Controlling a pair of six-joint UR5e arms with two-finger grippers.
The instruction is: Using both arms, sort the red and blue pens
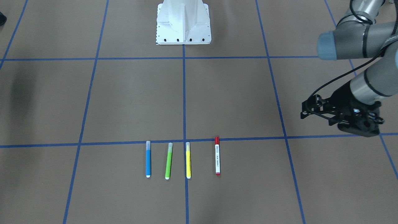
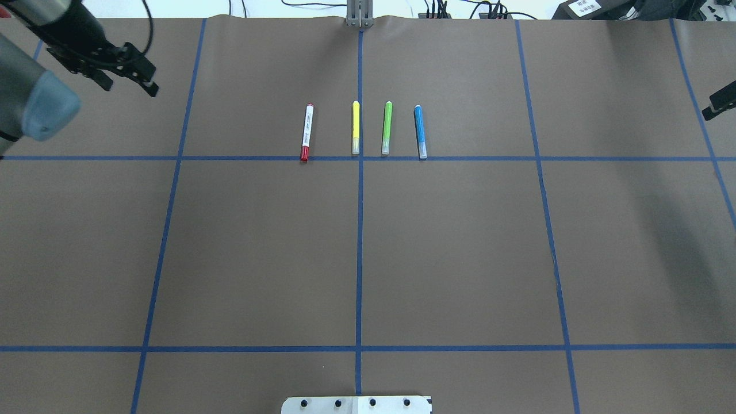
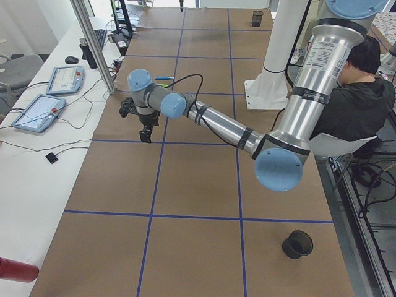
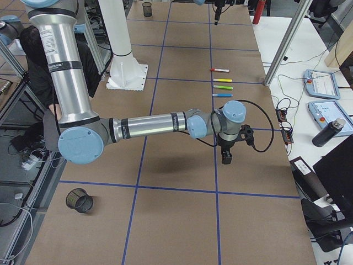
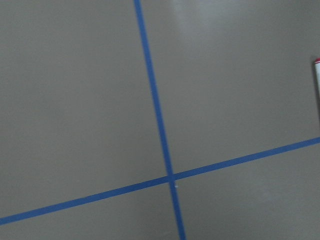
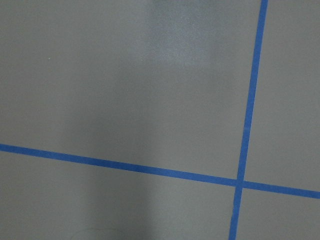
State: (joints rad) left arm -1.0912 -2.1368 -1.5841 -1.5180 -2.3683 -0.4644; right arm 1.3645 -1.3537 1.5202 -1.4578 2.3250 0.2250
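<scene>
Four pens lie side by side along a blue tape line on the brown table. The red pen [image 1: 217, 156] [image 2: 307, 132], a white marker with a red cap, is the one nearest my left arm. The blue pen [image 1: 148, 159] [image 2: 420, 131] lies at the other end of the row. My left gripper [image 2: 150, 79] [image 1: 306, 109] hovers open and empty well to the side of the red pen. The left wrist view catches only the red pen's tip [image 5: 317, 75]. My right gripper [image 2: 719, 106] [image 4: 226, 157] is mostly cut off at the overhead view's right edge, far from the blue pen.
A yellow pen [image 2: 355, 127] and a green pen [image 2: 386, 127] lie between the red and blue ones. The white robot base [image 1: 183, 21] stands at the table's near side. Black mesh cups [image 3: 297, 244] [image 4: 79, 200] sit by the table ends. A person [image 3: 359, 93] sits behind the robot.
</scene>
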